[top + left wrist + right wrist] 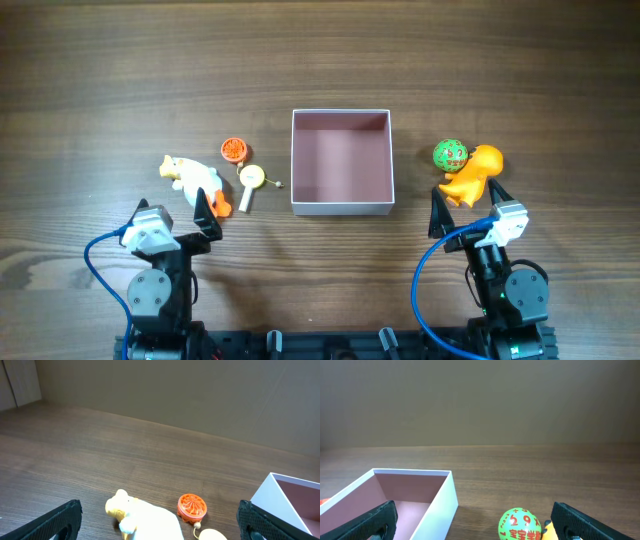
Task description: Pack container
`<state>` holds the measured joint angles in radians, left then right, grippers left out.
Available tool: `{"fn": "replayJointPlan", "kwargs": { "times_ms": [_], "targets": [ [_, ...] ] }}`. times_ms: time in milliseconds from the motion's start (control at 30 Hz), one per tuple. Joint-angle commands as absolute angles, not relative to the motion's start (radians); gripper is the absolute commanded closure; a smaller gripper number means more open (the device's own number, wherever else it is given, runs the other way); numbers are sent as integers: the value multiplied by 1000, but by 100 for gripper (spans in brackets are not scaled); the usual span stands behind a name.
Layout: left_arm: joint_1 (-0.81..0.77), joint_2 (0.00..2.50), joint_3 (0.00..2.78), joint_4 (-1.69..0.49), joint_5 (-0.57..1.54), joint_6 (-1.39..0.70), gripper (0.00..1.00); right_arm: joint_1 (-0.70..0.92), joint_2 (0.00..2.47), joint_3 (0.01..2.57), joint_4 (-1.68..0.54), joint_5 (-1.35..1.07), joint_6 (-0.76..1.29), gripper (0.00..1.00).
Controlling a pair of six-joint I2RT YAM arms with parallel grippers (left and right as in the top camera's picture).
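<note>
Container and left claw: the left claw (pixel 172 212) sits below and well left of the container (pixel 341 207), fingers spread wide and holding nothing.
Left claw's nearest risk: one finger (pixel 205 207) is just beside the pale toy (pixel 190 175), left of the container. A drop from here would likely shove the toy, not straddle it.
Pale toy: lumpy shape. An off-centre pinch could let it twist or slip out.
Disc (pixel 233 150): small and low, between the pale toy and the container. The fingers may scrape the table (pixel 100 80) before they catch it.
Stick toy (pixel 250 180): near the container's left wall. A nudge could drive it against the wall.
Right claw: the right claw (pixel 468 205) sits below and right of the container, fingers spread apart and empty.
Orange toy (pixel 475 172): right of the container and touching the ball (pixel 450 155). Lifting either one would probably disturb the other.
Ball: round, between the orange toy and the container's right wall. Any bump could send it rolling off.
Container: mid-table between the claws, open, with nothing seen inside.
Container risk: the walls look thin and light. A finger or carried toy clipping the rim could slide or tip it. It is also shallow, so a toy let go from high up might bounce out.
</note>
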<state>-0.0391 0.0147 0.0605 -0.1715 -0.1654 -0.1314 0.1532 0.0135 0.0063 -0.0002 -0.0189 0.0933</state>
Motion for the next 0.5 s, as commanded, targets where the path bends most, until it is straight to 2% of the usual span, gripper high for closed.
{"fn": "replayJointPlan", "kwargs": {
  "times_ms": [0, 300, 467],
  "targets": [
    [-37, 7, 52, -167, -150, -109, 0, 148, 7, 5, 6, -25, 109, 0],
    [-37, 7, 52, -167, -150, -108, 0, 148, 9, 21, 33, -24, 188, 0],
    [-37, 7, 52, -167, -150, -108, 0, 148, 124, 234, -121, 111, 292, 0]
  ]
}}
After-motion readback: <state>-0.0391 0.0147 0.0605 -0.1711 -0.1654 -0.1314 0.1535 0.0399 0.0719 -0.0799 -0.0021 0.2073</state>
